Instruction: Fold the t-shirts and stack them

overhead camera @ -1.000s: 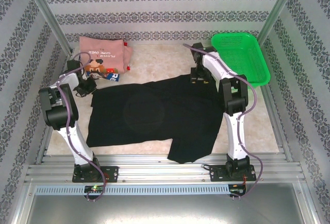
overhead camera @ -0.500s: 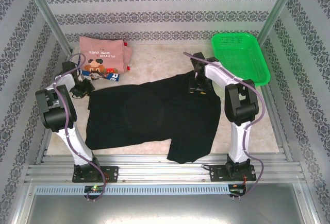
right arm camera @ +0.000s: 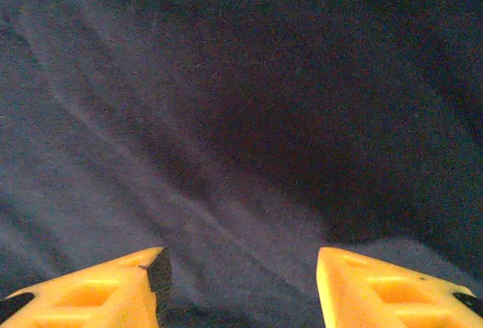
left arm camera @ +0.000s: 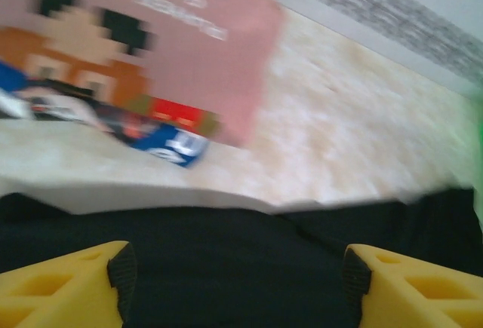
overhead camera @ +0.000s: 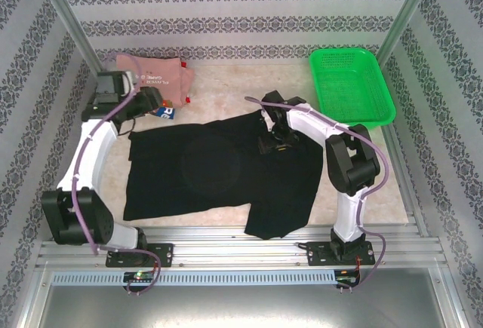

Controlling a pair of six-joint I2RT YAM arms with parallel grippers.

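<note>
Beige marbled tabletop (overhead camera: 226,94), damask-striped walls (overhead camera: 226,22) all round, green basket (overhead camera: 351,87) far right. Black t-shirt (overhead camera: 219,170) lay flat mid-table, long axis left to right, straight edge leftward, one sleeve spilling toward the near edge. Pink shirt (overhead camera: 155,79) sat far left, blue-and-white one (overhead camera: 166,111) peeking from under it. Left gripper (left arm camera: 241,268) hovered wide open, empty, above the black shirt's far-left corner; right gripper (right arm camera: 241,268) stood half open low over its far-right part, clasping nothing.

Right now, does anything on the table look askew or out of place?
Yes. The black t-shirt lies flat but crooked, one flap trailing over the metal rail at the near edge. A blue-and-white shirt pokes out from under the folded pink t-shirt at the far left, not squared with it.
</note>
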